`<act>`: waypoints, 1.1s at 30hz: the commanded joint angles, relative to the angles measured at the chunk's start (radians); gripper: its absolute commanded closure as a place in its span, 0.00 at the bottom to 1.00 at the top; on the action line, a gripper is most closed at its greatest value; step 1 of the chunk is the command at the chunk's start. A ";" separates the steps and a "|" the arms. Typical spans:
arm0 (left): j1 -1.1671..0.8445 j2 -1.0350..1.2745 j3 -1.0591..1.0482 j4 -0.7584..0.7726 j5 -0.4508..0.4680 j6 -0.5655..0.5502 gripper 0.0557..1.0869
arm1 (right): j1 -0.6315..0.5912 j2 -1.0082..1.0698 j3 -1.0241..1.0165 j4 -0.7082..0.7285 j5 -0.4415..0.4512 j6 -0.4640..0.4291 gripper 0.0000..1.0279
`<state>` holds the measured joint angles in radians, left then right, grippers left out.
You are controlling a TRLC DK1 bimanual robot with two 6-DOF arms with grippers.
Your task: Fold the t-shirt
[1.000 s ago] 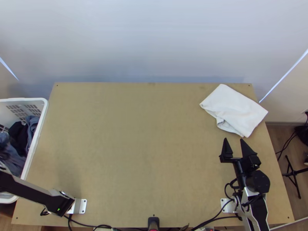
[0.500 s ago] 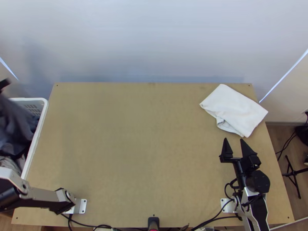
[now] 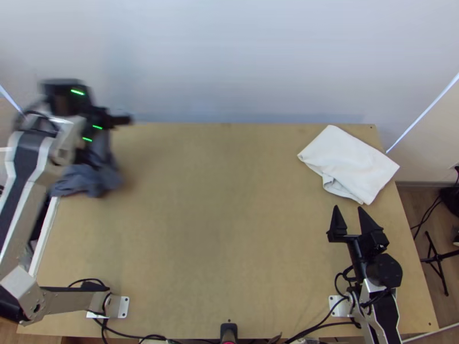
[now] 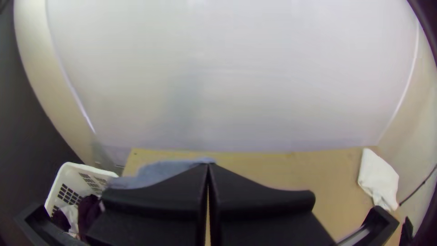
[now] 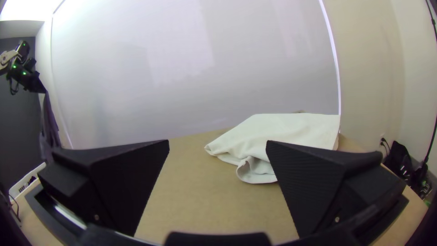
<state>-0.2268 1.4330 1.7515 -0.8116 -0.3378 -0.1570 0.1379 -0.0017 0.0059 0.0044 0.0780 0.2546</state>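
Blue-grey t-shirt (image 3: pixel 86 178) is the one to fold, I reckon, and it's hanging bunched from the left end effector (image 4: pixel 208 165), over the far left corner of the worktop (image 3: pixel 229 229), right by the white basket (image 4: pixel 87 168). That end effector is pinched tight on the fabric, though I can't tell which part of the shirt it's got. The right end effector (image 3: pixel 348 208) sits wide with nothing in it, near the folded white cloth (image 3: pixel 350 163).

So imo we're at the fetching step and no folding is done on this shirt. Next move calls for bringing it over to the middle, laying it down and spreading it flat, probably with the right one grabbing a free edge to help. Watch out for it landing in a wad, that'd make finding the sleeves or hem a pain.

Head count: one blue-grey shirt, one folded white cloth at the far right, one basket, two end effectors, one worktop. Inside the basket I see at least two more bits of laundry, one dark and one whitish, but can't count them properly.
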 commanded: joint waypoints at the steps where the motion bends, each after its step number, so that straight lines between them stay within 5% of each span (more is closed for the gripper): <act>1: -0.313 0.033 -0.161 0.091 -0.026 -0.029 0.97 | 0.000 0.000 0.000 0.000 0.000 0.000 0.04; 12: -0.654 0.280 -0.027 0.246 -0.026 -0.046 0.97 | 0.000 0.000 0.000 0.000 0.000 0.000 0.04; 24: -0.798 0.658 0.520 0.253 -0.024 -0.061 0.97 | 0.000 0.000 0.000 0.000 0.000 0.000 0.04; 33: -0.776 0.417 0.482 0.410 -0.124 -0.044 0.97 | 0.000 0.000 0.000 0.000 0.000 0.000 0.04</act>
<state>-0.9997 1.9808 2.2189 -0.4961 -0.3962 -0.2268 0.1379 -0.0017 0.0059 0.0044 0.0780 0.2546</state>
